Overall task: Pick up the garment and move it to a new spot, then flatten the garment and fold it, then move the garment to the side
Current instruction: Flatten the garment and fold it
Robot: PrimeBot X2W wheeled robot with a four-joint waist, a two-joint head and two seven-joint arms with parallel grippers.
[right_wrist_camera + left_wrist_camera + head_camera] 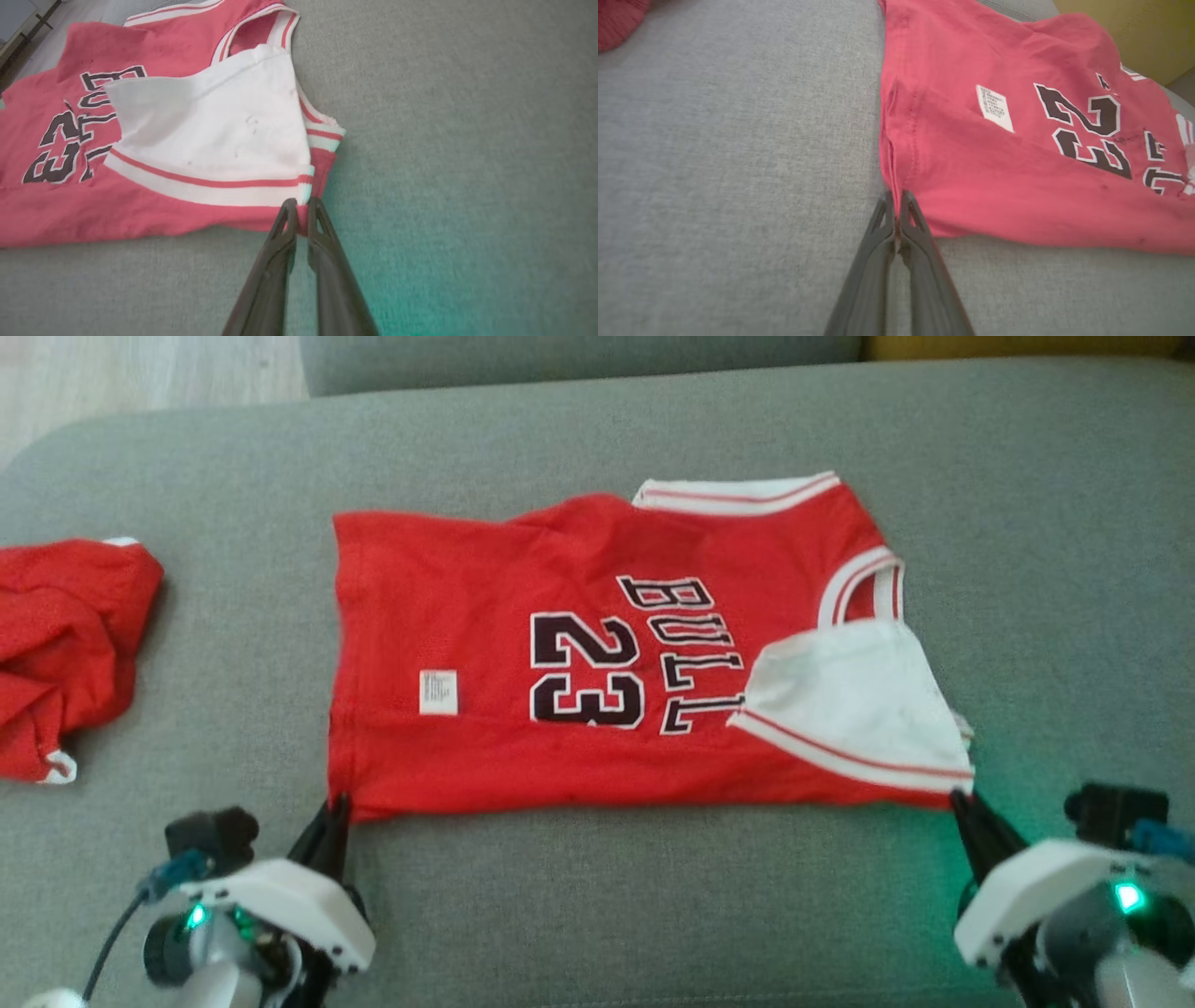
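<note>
Red jersey [467, 616]: thin cloth, matt, finely knit; ribbed white trim. Grey sofa [653, 896]: woven fabric, coarse, matt. Dark left fingers [924, 270]: plastic, smooth, dull sheen.

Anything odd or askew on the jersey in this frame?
Yes: the jersey lies nearly flat, but by the right gripper a shoulder flap is turned back, white inside up, covering the end of the lettering. A second red garment sits crumpled at the left.

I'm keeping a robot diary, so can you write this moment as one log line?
red jersey: spread on grey couch | left gripper: shut on hem corner | right gripper: shut on armhole-side corner
</note>
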